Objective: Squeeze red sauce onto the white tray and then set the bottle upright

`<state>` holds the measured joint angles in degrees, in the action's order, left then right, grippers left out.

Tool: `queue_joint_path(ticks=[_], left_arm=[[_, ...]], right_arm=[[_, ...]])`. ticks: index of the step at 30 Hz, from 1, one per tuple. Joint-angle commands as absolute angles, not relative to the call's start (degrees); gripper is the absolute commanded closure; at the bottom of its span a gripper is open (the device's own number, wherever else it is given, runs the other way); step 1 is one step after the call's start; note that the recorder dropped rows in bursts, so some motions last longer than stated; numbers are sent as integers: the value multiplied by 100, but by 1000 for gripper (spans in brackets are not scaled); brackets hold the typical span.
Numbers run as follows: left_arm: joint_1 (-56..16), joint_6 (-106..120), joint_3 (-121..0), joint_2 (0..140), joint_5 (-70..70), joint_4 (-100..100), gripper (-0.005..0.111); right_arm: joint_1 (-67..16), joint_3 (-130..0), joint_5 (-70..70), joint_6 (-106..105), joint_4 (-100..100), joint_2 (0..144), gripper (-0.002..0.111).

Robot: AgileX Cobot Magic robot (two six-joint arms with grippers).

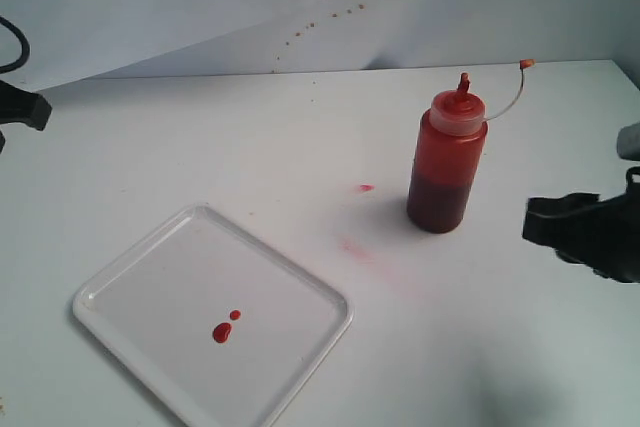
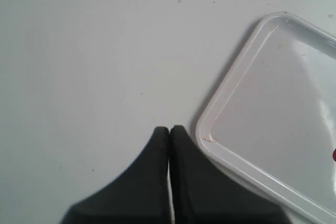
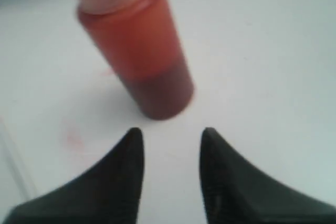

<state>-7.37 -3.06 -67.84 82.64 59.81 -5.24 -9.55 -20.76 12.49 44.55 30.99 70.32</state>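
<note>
The bottle point(image 1: 447, 172) stands upright on the worktop point(image 1: 250, 147), apart from the white tray point(image 1: 170, 287) — 2 red sauce point(image 1: 222, 332) blobs lie there. Right gripper point(image 3: 171, 132) faces the bottle, jaws narrowly parted, empty; left gripper point(image 2: 169, 128) pressed closed beside the tray's corner.

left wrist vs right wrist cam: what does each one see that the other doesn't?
Left wrist only: a corner of the white tray, its rim beside the left gripper, whose jaws are shut on nothing; a sliver of red sauce at the frame edge.
Right wrist only: the bottle, beyond the right gripper, whose jaws stand apart and touch nothing; a faint pink smear on the table.
Both: bare white table and that arm's own dark gripper in the foreground.
</note>
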Motion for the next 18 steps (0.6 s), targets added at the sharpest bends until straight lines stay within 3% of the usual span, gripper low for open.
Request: queue_joint_path(ticks=[1,5,11,18], left_arm=[[-728,-278,-6822,8147,6119,-528,107],[-728,-269,-6822,8147,6159,-528,107],[-728,-269,-6822,8147,6185,-528,107],[-728,-253,-6822,8147,6184,-528,107]], right_arm=[[-920,-2753,-1226,4702,3036,6579,108],[-920,-3395,-2497,3893,2768,6575,108],[-920,-4058,-2974,1897,2560,6754,108],[-920,-5232,-5190,943,1096,8001,108]])
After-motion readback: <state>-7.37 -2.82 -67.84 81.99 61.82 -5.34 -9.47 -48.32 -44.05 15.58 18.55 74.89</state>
